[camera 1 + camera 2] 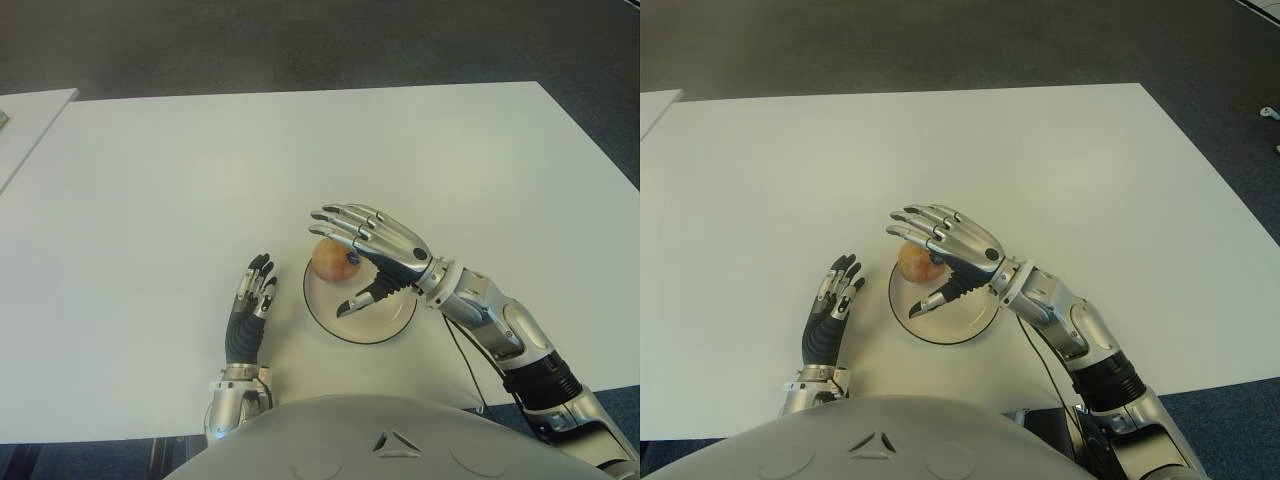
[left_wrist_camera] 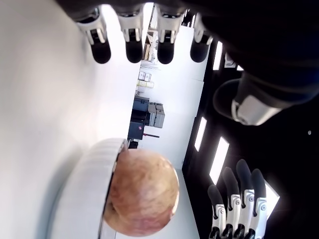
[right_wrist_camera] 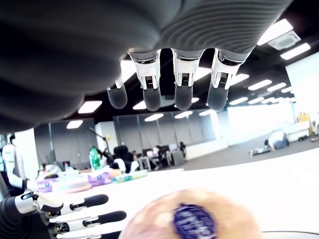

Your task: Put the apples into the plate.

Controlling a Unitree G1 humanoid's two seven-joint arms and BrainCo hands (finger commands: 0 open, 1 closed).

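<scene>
One reddish-yellow apple [image 1: 333, 260] with a purple sticker sits in the far left part of a white plate [image 1: 385, 320] with a dark rim, near the table's front edge. My right hand [image 1: 358, 262] hovers over the plate, fingers spread above the apple and thumb below, holding nothing. In the right wrist view the apple [image 3: 192, 216] lies under the extended fingers [image 3: 182, 94], apart from them. My left hand [image 1: 252, 295] shows just left of the plate, fingers straight. The left wrist view shows the apple [image 2: 142, 191] against the plate's rim [image 2: 84, 189].
The white table [image 1: 300, 160] stretches far beyond the plate. A second light surface [image 1: 25, 115] shows at the far left edge. A cable [image 1: 462, 365] runs under my right forearm near the front edge.
</scene>
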